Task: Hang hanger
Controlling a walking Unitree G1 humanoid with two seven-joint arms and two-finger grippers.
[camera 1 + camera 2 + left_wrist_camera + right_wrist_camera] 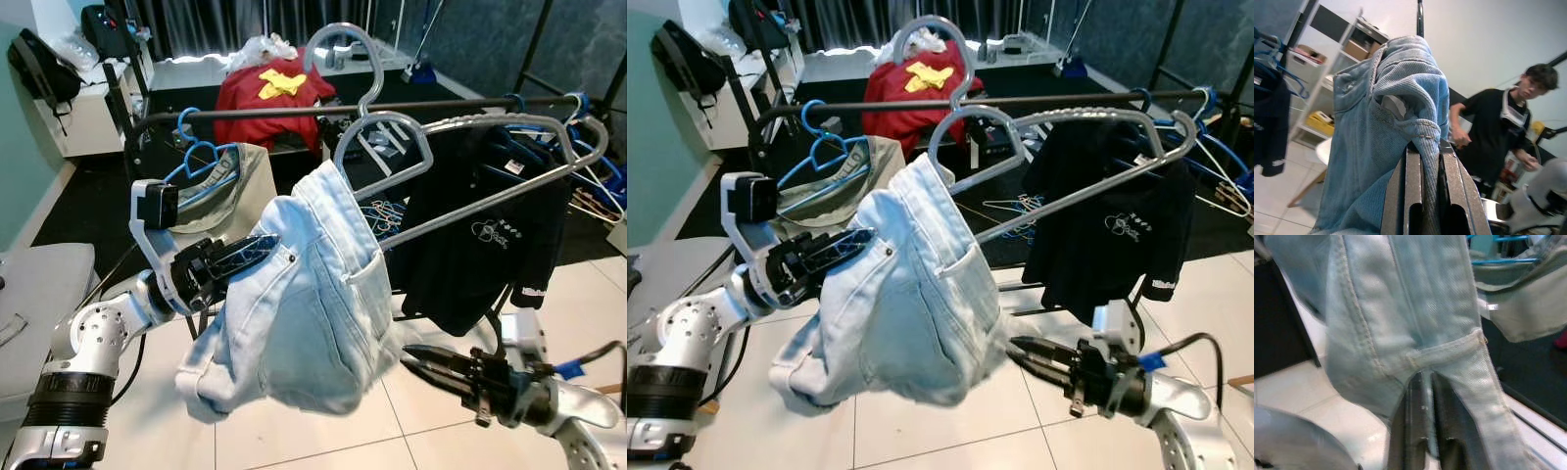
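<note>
Left gripper (250, 251) fingers pinching waistband edge of pale blue denim shorts (304, 304), denim fold clamped between black fingers (1413, 196) in left wrist view. Right gripper (423, 357) fingers pressed on lower hem of same shorts. Shorts draped over large silver metal hanger (460, 147), raised just before dark horizontal clothes rail (294, 112). Black printed shirt (490, 235) and blue wire hanger (201, 157) on rail. Person in black shirt (1498, 132) behind.

hanger (460, 147): grey plastic, tilted, hook in front of black rail (294, 111)
load: light-blue denim shorts (304, 304) draped over hanger's lower left end
</note>
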